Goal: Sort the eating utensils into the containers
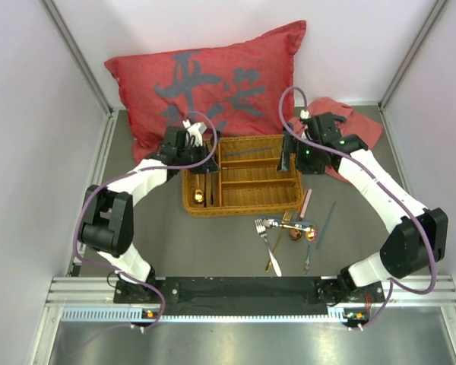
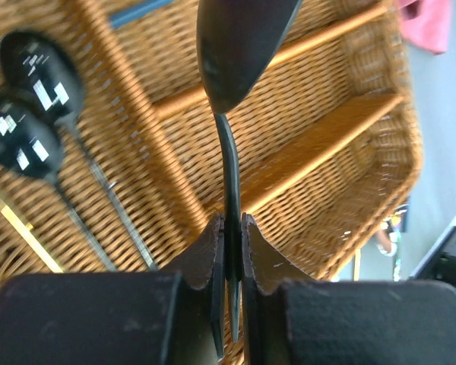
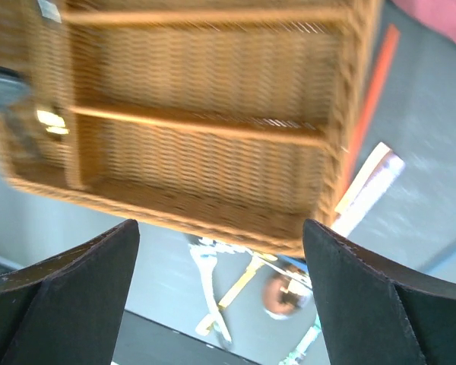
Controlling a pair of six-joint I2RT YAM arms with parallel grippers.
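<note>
My left gripper (image 2: pixel 232 243) is shut on the thin handle of a black spoon (image 2: pixel 243 46), which hangs over the wicker tray (image 2: pixel 319 152). Two more black spoons (image 2: pixel 42 76) lie in its long left compartment. From above, the left gripper (image 1: pixel 200 146) is over the tray's (image 1: pixel 243 209) back left corner. A dark blue utensil (image 1: pixel 251 150) lies in the rear short compartment. My right gripper (image 1: pixel 289 158) hovers at the tray's right end; its jaws (image 3: pixel 220 289) stand wide open and empty. Loose forks and spoons (image 1: pixel 285 228) lie in a pile on the table in front of the tray.
A red cushion (image 1: pixel 205 84) leans behind the tray, with a pink cloth (image 1: pixel 349 122) at the back right. A copper-pink piece (image 1: pixel 307 201) and a dark blue stick (image 1: pixel 328 215) lie right of the tray. White walls enclose the table.
</note>
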